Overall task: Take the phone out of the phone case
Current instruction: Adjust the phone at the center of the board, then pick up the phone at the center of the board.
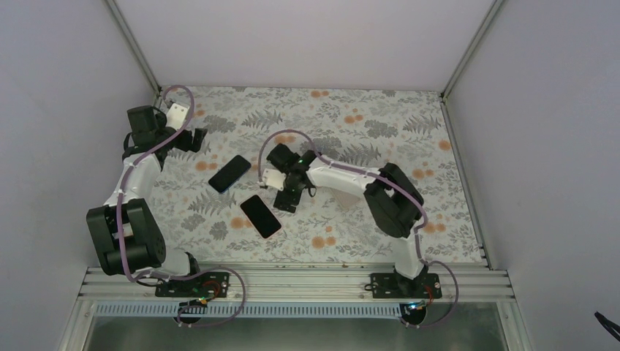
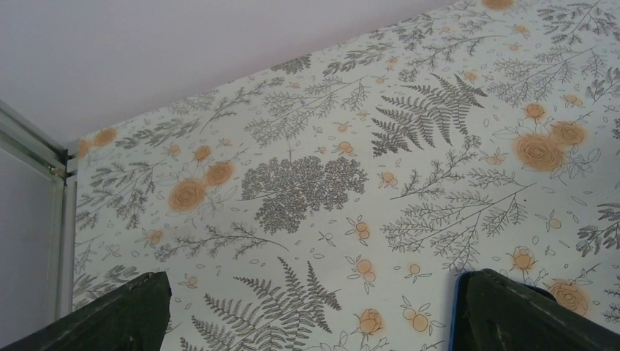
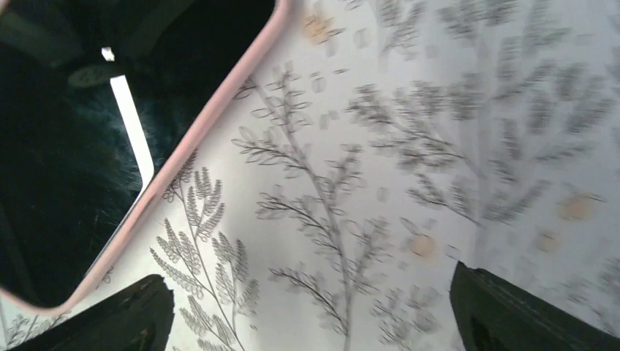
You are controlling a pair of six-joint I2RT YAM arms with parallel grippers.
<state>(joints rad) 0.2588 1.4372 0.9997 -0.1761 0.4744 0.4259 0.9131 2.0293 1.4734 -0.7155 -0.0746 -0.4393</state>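
Claws both spread, nothing held. Right claw (image 3: 311, 311) hangs low, just right of the pink-rimmed case (image 3: 212, 110). Left claw (image 2: 311, 314) sits far left; its wrist view catches a blue edge, likely the phone (image 1: 229, 173). Both slabs lie flat on the table (image 1: 380, 110), near each other, not touching. Cannot tell whether the case is empty. If it is, lift clear without nudging either. If not, pin the rim and push from behind.

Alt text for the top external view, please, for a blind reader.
Two dark phone-shaped slabs lie apart on a floral table, a blue-edged slab farther back and a pink-edged slab nearer the arms. The right gripper is just right of both; the left gripper is off to the far left, touching neither.
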